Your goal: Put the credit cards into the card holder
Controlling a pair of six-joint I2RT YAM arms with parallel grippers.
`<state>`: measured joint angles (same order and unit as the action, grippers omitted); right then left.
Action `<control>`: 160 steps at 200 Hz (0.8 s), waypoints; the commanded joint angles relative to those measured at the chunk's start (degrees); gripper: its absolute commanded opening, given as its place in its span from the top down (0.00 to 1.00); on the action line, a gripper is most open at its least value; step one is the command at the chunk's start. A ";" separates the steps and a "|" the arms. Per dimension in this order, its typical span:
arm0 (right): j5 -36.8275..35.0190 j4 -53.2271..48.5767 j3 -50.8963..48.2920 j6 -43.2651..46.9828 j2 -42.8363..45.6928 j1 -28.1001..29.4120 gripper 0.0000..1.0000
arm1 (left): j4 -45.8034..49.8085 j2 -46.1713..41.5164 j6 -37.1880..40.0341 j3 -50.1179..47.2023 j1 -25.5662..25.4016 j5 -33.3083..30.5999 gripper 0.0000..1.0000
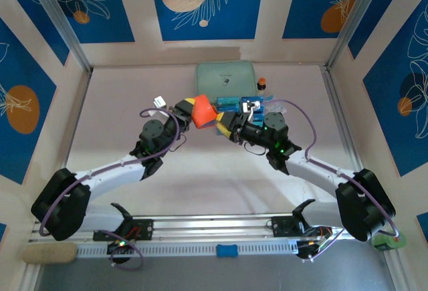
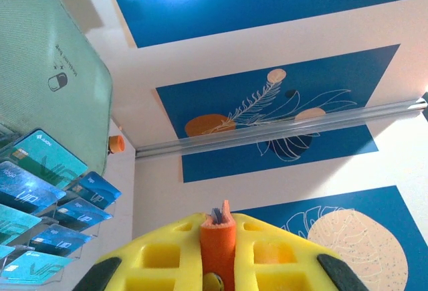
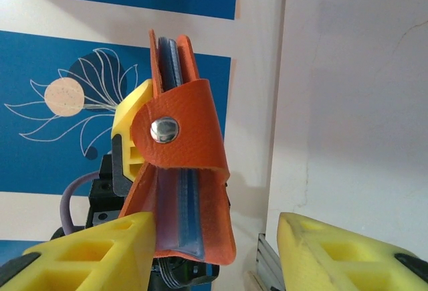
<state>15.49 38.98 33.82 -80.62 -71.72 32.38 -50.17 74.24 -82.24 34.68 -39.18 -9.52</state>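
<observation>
While the left tool (image 2: 219,234) clenches the card holder (image 3: 194,147) mid-frame, the right tool (image 3: 217,241) stands released. A bump could twist it loose.

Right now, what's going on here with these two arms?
The left hand holds the orange card holder up, pinched shut on it. The right hand is open in front of it, one finger close beside the holder. Blue card edges show inside; more credit cards stand in rows nearby.
</observation>
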 commanded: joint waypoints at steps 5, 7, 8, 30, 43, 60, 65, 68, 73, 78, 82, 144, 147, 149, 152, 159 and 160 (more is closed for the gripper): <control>0.50 2.65 0.26 -0.84 -1.38 0.49 0.50 | -3.00 -0.05 -0.25 2.33 -0.63 -0.33 1.00; 0.51 2.78 0.23 -0.92 -1.51 0.49 0.50 | -3.00 -0.05 -0.26 2.33 -0.61 -0.33 1.00; 0.51 2.91 0.25 -0.97 -1.59 0.53 0.50 | -3.00 -0.01 -0.28 2.37 -0.62 -0.33 1.00; 1.03 4.19 0.60 -1.56 -2.68 0.49 0.52 | -3.00 -0.06 -0.33 2.32 -0.64 -0.33 1.00; 1.29 5.05 0.76 -1.91 -3.31 0.49 0.52 | -3.00 0.08 -0.38 2.36 -0.61 -0.33 1.00; 1.56 6.42 0.81 -2.50 -4.15 0.49 0.53 | -3.00 0.26 -0.38 2.36 -0.63 -0.15 1.00; 1.61 6.86 0.84 -2.78 -4.38 0.49 0.53 | -3.00 0.29 -0.38 2.33 -0.64 -0.08 1.00; 1.65 7.10 0.87 -2.86 -4.51 0.49 0.53 | -2.96 0.33 -0.38 2.36 -0.59 -0.06 1.00; 1.80 7.56 0.93 -3.05 -4.72 0.49 0.53 | -2.91 0.39 -0.44 2.33 -0.63 -0.06 1.00; 1.97 7.99 0.96 -3.26 -5.04 0.49 0.54 | -2.98 0.43 -0.47 2.33 -0.71 -0.06 1.00; 2.12 8.31 1.06 -3.43 -5.25 0.51 0.54 | -3.00 0.47 -0.53 2.37 -0.70 -0.06 1.00; 3.93 10.50 2.39 -4.50 -6.68 0.40 0.64 | -3.29 1.26 -0.69 1.90 -0.79 0.16 1.00; 3.94 10.50 2.42 -4.39 -6.68 0.40 0.66 | -3.39 1.26 -0.70 1.81 -0.81 0.16 1.00; 4.00 10.48 2.44 -4.38 -6.70 0.34 0.67 | -3.34 1.26 -0.73 1.76 -0.77 0.17 1.00; 4.08 10.50 2.45 -4.37 -6.66 0.32 0.68 | -3.27 1.33 -0.67 1.76 -0.81 0.20 1.00; 4.20 10.50 2.41 -4.38 -6.67 0.15 0.73 | -3.26 1.35 -0.78 1.51 -0.81 0.20 1.00; 4.24 10.50 2.44 -4.38 -6.67 0.14 0.73 | -3.26 1.35 -0.75 1.48 -0.81 0.20 1.00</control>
<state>18.31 47.48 34.41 -85.03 -78.22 32.62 -50.35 75.46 -82.26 35.20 -39.20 -9.50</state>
